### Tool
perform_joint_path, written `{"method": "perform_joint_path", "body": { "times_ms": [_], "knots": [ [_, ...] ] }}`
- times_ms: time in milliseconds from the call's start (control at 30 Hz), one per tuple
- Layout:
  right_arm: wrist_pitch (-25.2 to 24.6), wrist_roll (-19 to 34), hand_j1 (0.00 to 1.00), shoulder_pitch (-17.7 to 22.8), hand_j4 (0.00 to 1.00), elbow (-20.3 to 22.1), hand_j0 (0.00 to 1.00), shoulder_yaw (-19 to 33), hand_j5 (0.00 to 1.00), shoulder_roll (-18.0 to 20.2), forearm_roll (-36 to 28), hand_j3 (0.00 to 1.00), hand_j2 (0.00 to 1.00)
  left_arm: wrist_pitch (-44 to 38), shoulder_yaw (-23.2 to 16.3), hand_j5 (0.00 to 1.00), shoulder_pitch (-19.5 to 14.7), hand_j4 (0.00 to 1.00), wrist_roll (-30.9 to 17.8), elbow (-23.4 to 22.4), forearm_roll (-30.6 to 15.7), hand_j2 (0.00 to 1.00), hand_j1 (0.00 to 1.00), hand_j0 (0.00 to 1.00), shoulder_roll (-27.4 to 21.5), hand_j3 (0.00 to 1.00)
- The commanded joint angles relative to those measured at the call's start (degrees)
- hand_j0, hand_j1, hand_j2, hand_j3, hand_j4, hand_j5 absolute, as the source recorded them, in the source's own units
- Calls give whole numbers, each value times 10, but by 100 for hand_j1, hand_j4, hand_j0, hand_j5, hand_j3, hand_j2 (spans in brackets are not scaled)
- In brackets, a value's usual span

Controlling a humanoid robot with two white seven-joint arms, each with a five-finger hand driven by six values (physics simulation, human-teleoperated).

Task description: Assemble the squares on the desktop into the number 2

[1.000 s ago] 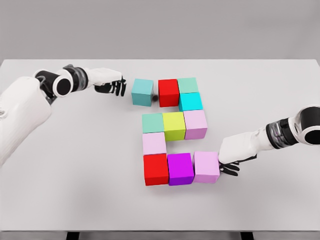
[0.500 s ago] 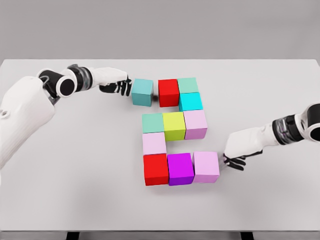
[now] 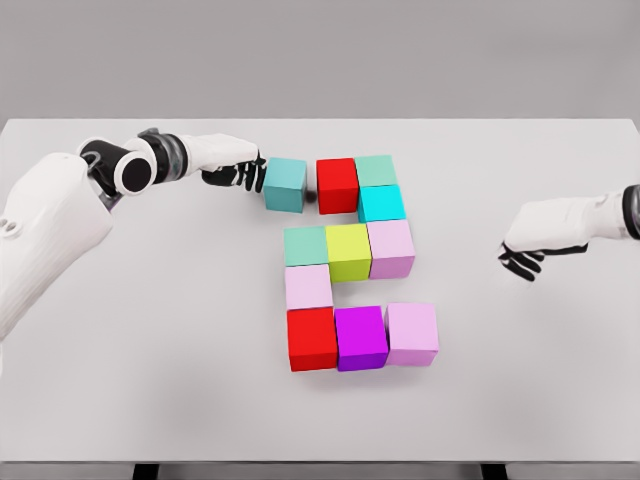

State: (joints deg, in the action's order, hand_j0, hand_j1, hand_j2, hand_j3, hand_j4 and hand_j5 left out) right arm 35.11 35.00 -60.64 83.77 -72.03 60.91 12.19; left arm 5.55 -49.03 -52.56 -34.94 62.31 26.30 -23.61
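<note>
— Red block (image 3: 311, 338), purple block (image 3: 361, 337) and pink block (image 3: 412, 333) sit touching in the nearest row on the bench (image 3: 150, 380).

— And the right hand (image 3: 528, 250)?

— Off to the right, apart from the blocks, fingers loosely curled, holding nothing.

— Farther back?

— The left hand (image 3: 238, 170), fingers curled, touches the teal block (image 3: 285, 184), which has a small gap to the red top block (image 3: 337, 185).

A wide white table (image 3: 120, 400) fills most of the view, its top smooth and evenly lit, with only soft, faint shadows. Its far edge runs straight across the upper part of the picture. Behind it stands a plain grey wall (image 3: 320, 55), bare and featureless. Below the near edge, two dark table supports (image 3: 145, 471) show
</note>
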Motion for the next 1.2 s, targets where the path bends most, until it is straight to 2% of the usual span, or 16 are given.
{"method": "perform_joint_path", "body": {
  "times_ms": [0,67,133,167,233,500,533,567,600,967,1167],
  "knots": [
    [-1,0,19,0,19,-13,19,17,19,5,-6,19,19,1,-2,36,0,36,-1,0,-1,36,36,36,1,36],
    [-1,0,21,0,21,-25,21,17,21,4,-6,21,21,2,-2,36,0,36,-1,0,-1,36,36,36,2,36],
    [-1,0,37,0,37,-37,37,28,37,3,-7,37,37,2,-9,37,-2,37,-1,0,-1,37,37,37,2,37],
    [-1,0,54,-2,54,-42,54,29,54,3,-7,54,54,2,-10,37,-2,37,-1,0,-1,37,37,37,2,37],
    [-1,0,100,-1,100,-42,100,33,100,-2,-5,100,100,3,-10,37,-2,37,-1,0,-1,37,37,37,3,37],
    [-1,0,100,1,100,-40,100,22,100,3,-6,100,100,3,-17,37,-3,37,-1,1,-13,37,37,37,4,37],
    [-1,-14,100,3,100,-41,100,21,100,5,-6,100,100,3,-17,37,-3,37,-1,1,-13,37,37,37,5,37],
    [-1,-59,100,4,100,-41,100,19,100,4,-6,100,100,3,-17,37,-3,37,-1,1,-14,37,37,37,6,37],
    [-1,-62,100,3,100,-41,100,22,100,6,-6,100,100,3,-17,37,-3,37,-1,1,-14,37,37,37,6,37],
    [-1,-62,100,4,100,-41,100,23,100,1,-6,100,100,3,-17,37,-2,37,-1,0,-14,37,37,37,12,37],
    [-1,-62,100,6,100,-41,100,29,100,3,-6,100,100,2,-13,42,1,42,-1,1,-34,42,42,42,2,42]
  ]
}}
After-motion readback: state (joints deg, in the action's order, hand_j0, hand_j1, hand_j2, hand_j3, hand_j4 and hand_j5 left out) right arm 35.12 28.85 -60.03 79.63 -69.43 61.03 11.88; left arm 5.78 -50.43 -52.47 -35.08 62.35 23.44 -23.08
